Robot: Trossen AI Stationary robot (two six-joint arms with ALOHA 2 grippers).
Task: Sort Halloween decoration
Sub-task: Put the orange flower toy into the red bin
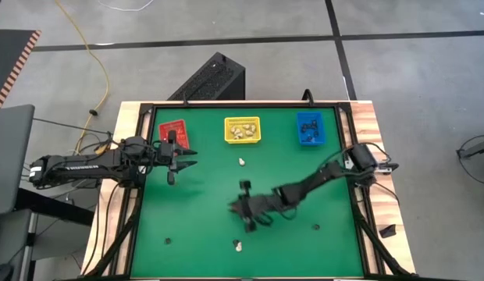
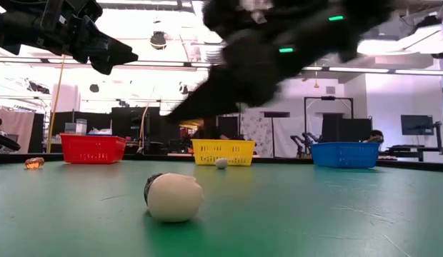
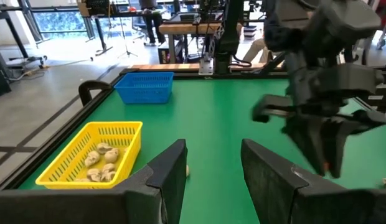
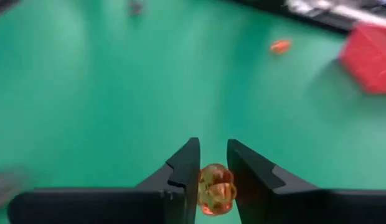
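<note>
**Orange trinket pinched over the green counter**

Green felt covers the counter (image 1: 187,234), framed by a dark rim, with three bins lined along the upper edge of the high view: a red bin (image 1: 173,130) at upper left, a yellow bin (image 1: 243,129) in the middle holding cream-white trinkets (image 3: 99,163), and a blue bin (image 1: 310,128) at upper right with dark pieces inside. The right gripper (image 4: 213,180) sits low of centre in the high view, its fingers narrowed onto a translucent orange trinket (image 4: 215,189) held between the tips. The left gripper (image 3: 213,165) hovers at the left side, just below the red bin, fingers parted with nothing between them. Loose pieces lie scattered: a cream one (image 1: 242,161) below the yellow bin, another cream one (image 1: 238,247) near the lower edge, a dark one (image 1: 167,241) at lower left, and an orange one (image 2: 33,163) left of the red bin in the low view.
</note>
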